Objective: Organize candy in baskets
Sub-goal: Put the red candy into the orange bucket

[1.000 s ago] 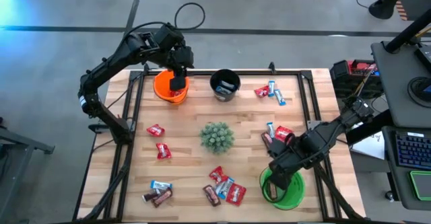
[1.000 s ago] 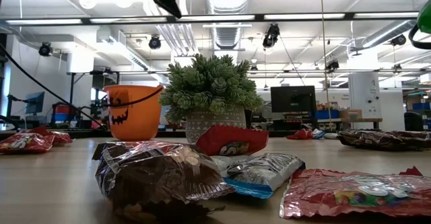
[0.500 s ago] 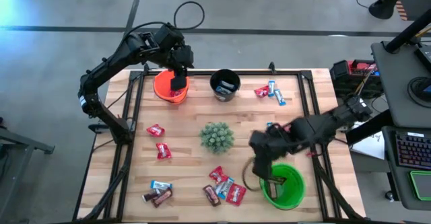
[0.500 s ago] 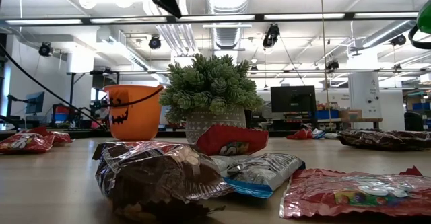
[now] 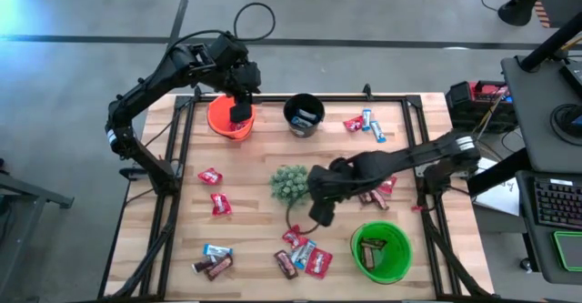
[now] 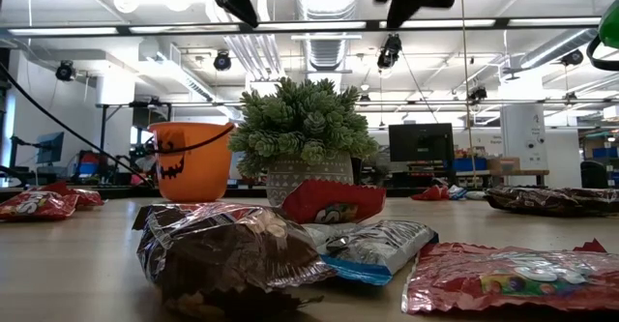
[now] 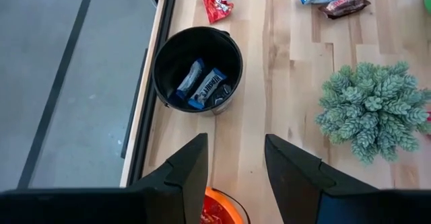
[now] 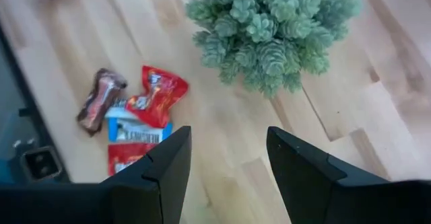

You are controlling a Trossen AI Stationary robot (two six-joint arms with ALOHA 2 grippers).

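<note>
My right gripper (image 5: 318, 217) hangs open and empty above the table, between the spiky plant (image 5: 291, 183) and a cluster of red, blue and brown candy (image 5: 300, 248); its wrist view shows that candy (image 8: 145, 113) ahead of the fingers. My left gripper (image 5: 239, 114) is open and empty above the orange basket (image 5: 227, 119), whose rim (image 7: 219, 210) shows between its fingers. The black basket (image 7: 197, 69) holds blue candy. The green basket (image 5: 382, 251) holds a brown bar.
More candy lies at the left (image 5: 215, 189), near left (image 5: 214, 262), far right (image 5: 364, 123) and under my right arm (image 5: 380, 186). The plant stands mid-table in its pot (image 6: 305, 172). A dark rail frames the table (image 5: 186, 139).
My right gripper has swung from above the green basket toward the table's left, sinking a little and turning, and now hangs near the plant and the near candy cluster. It stays open. In the low view its fingers have come in at the top.
</note>
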